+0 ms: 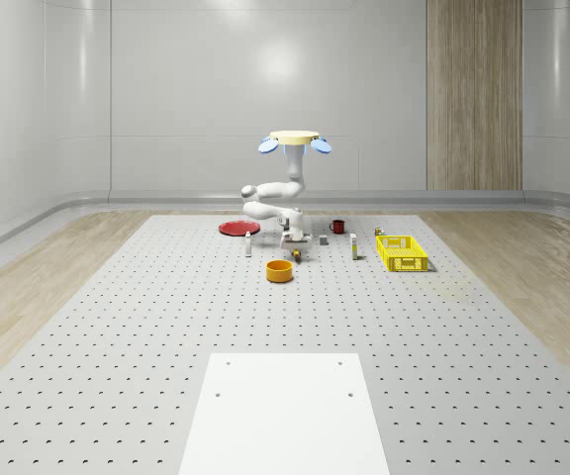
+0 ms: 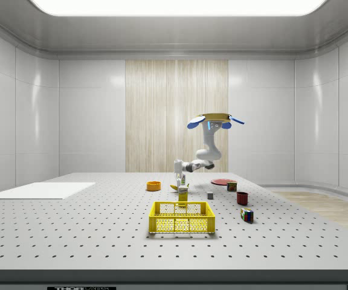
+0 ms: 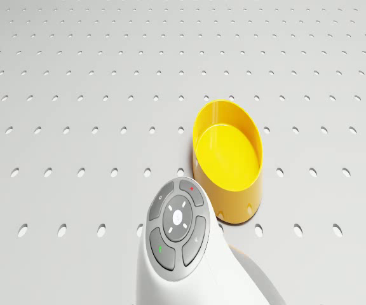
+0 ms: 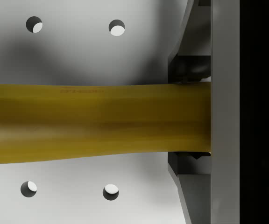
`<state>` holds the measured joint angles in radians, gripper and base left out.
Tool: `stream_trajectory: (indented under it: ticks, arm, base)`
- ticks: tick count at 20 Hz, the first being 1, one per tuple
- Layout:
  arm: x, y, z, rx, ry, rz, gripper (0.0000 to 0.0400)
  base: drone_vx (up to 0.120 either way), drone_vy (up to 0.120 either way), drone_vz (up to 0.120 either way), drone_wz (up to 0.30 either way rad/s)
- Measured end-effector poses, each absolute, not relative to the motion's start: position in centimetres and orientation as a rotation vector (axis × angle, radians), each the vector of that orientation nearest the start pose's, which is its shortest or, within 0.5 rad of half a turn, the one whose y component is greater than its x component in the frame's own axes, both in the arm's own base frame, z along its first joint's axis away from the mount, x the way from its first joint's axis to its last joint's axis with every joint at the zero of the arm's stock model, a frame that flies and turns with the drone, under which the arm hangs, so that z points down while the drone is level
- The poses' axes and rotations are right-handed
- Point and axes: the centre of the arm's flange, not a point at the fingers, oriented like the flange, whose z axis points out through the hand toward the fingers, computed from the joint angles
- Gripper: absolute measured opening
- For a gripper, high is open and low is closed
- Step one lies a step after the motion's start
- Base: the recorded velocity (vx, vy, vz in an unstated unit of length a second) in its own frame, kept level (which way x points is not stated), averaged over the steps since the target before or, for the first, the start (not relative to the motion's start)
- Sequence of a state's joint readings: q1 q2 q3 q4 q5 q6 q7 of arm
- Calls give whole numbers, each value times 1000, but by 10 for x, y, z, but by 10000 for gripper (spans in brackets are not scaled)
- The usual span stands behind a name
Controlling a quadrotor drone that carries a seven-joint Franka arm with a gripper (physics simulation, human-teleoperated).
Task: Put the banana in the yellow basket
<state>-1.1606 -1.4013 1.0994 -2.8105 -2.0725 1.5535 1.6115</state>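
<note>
Just above the desk (image 1: 166,327), my gripper (image 4: 190,116) clamps the banana (image 4: 92,123); I'd lift straight before swinging toward the yellow basket (image 1: 404,253) at three o'clock, drone (image 1: 294,140) hovering overhead.

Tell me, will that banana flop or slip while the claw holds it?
Probably not flop: in the wrist view the banana juts out straight from the gripper. It may pivot, though the fingers pinch it around its middle. Its smooth skin looks somewhat slippery.

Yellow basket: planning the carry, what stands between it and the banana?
In the whole-scene view, a small container and a grey cube stand between banana and basket.
</note>
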Motion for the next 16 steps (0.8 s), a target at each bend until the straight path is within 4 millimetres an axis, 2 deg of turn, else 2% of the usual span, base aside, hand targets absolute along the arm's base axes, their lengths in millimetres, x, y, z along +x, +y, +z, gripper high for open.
stream_trajectory:
  ticks: [3,9,16]
  arm:
    - [307,-3,552,-5,2,741,192]
    - [307,-4,531,-5,3,745,193]
    - [307,-4,523,-5,2,744,193]
  base:
    - [0,0,13,0]
    - [0,0,120,0]
    - [0,120,120,0]
